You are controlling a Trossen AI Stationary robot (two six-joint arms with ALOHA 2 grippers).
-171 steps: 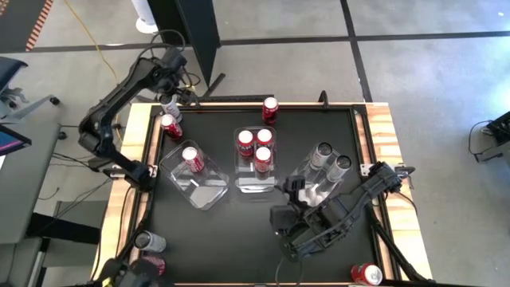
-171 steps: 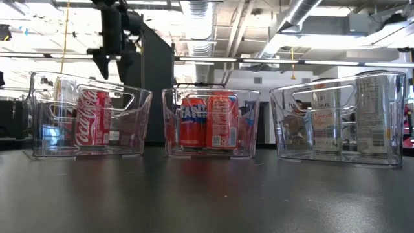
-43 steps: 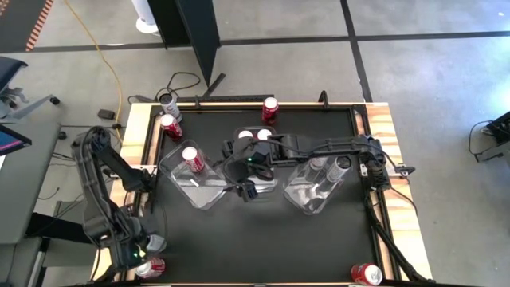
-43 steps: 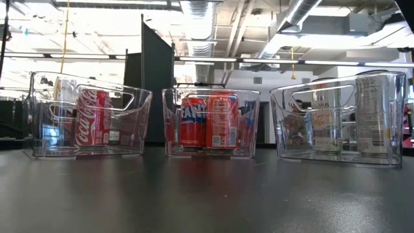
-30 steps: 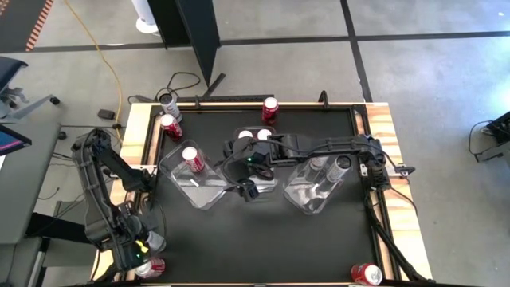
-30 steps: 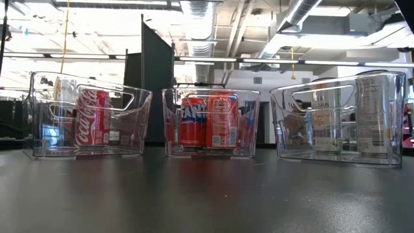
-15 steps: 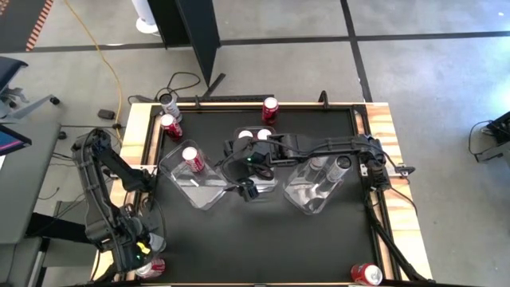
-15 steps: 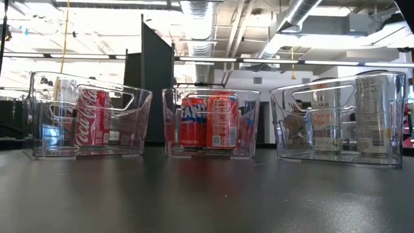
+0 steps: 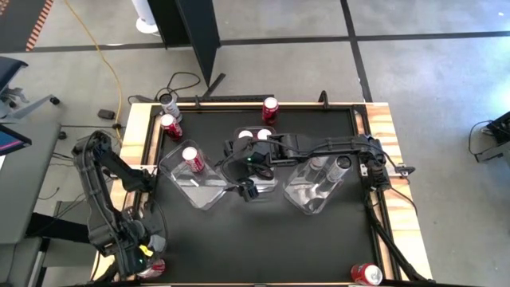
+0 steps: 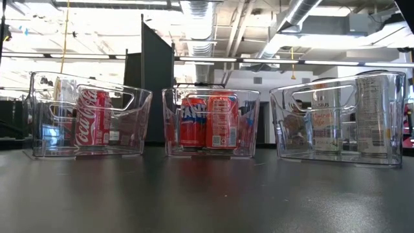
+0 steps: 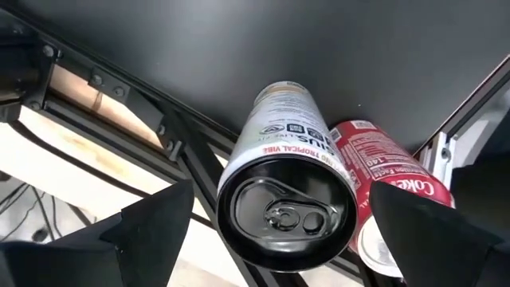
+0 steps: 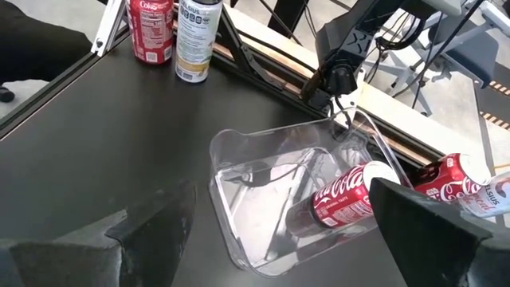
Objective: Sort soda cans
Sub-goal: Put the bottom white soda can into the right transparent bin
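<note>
Left gripper (image 11: 275,239) is down at the near left corner of the table (image 9: 255,239), jaws wide open, straddling the top of a silver-grey can (image 11: 285,187). The fingers (image 11: 131,239) stand clear on either side, not gripping. A red can (image 11: 378,187) stands beside that can.

From above, the left arm (image 9: 96,191) covers most of that corner; the red can (image 9: 151,268) and part of the silver-grey can show under it.

Right gripper (image 9: 249,190) reaches across from the right side and hangs over the middle bin (image 9: 239,143), jaws open, holding nothing. Its wrist view looks down on the left bin (image 12: 263,199).

Cans:
- Left bin: one red can (image 9: 191,159), upright in the low view (image 10: 92,126).
- Middle bin (image 10: 171,123): orange-red cans (image 10: 207,121) upright side by side; two tops (image 9: 253,135) show above past the right arm.
- Right bin (image 9: 315,199): two silver-grey cans (image 9: 328,164), upright (image 10: 372,116).
- Loose at the far left corner: one red can (image 9: 170,126) and one silver-grey can (image 9: 168,103) just beside it on the frame; both upright in the right wrist view, red (image 12: 151,28) next to silver-grey (image 12: 195,40).
- One red can (image 9: 270,108) alone at the far edge, middle.
- One red can (image 9: 366,274) upright at the near right corner.
</note>
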